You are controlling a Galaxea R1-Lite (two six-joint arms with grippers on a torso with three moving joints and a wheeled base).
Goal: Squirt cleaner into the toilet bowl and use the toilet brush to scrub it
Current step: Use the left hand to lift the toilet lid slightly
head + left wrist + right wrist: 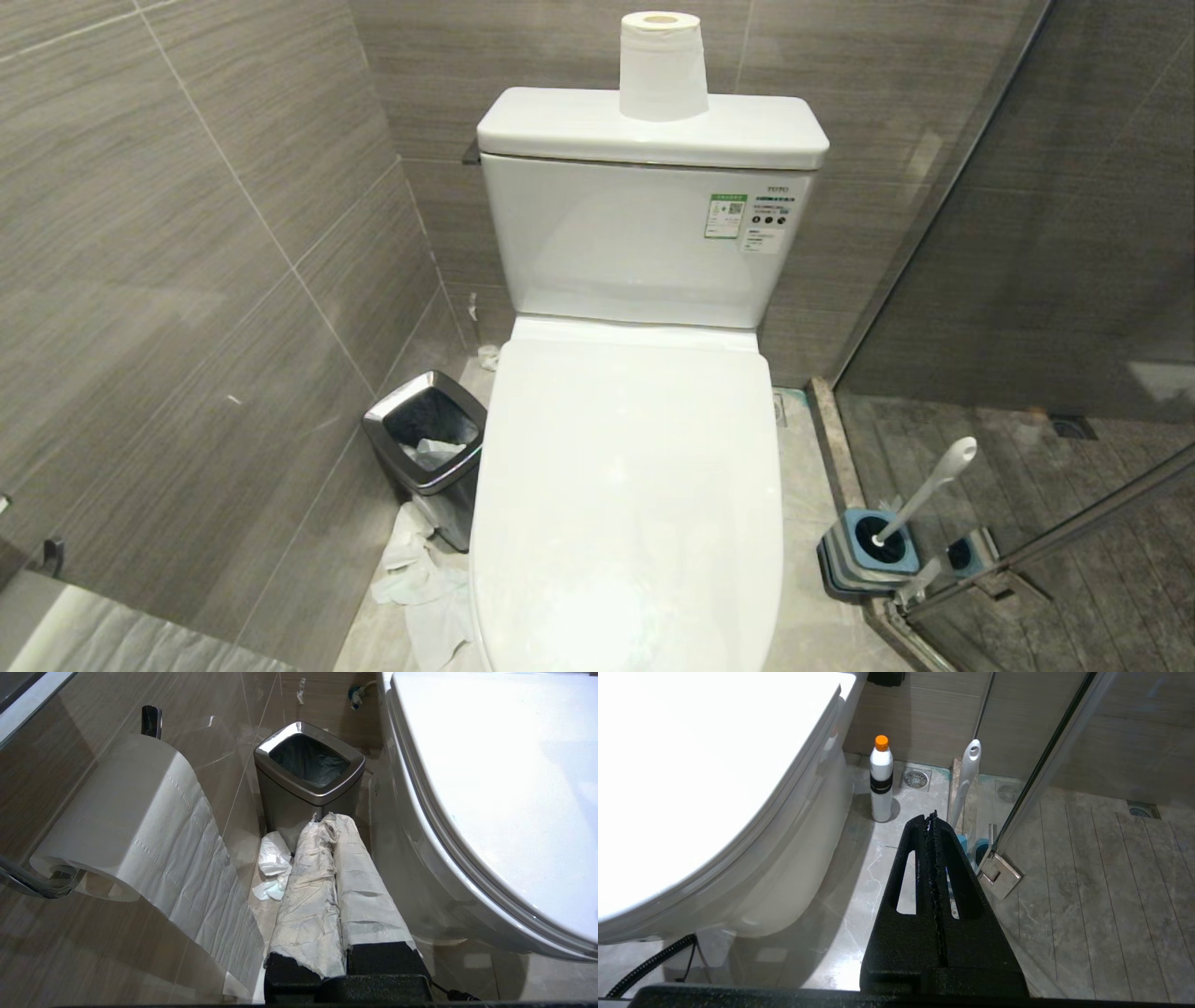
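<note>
Your left end effector (334, 821) and right end effector (931, 816) both hang pressed together beside the lidded toilet bowl (625, 485), toilet brush (920, 499) in its holder.

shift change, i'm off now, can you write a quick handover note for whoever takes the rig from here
Left claw: shut, empty, fingers wrapped in paper, beside the bin.
Right claw: shut, empty, low on the toilet's other side.
Toilet: lid down, bowl hidden.
Cleaner bottle: upright on the floor by the toilet base, orange cap on.
Toilet brush: standing in its holder by the glass door.
Done: nothing visible.
Left: raise lid, squirt cleaner, scrub.
</note>
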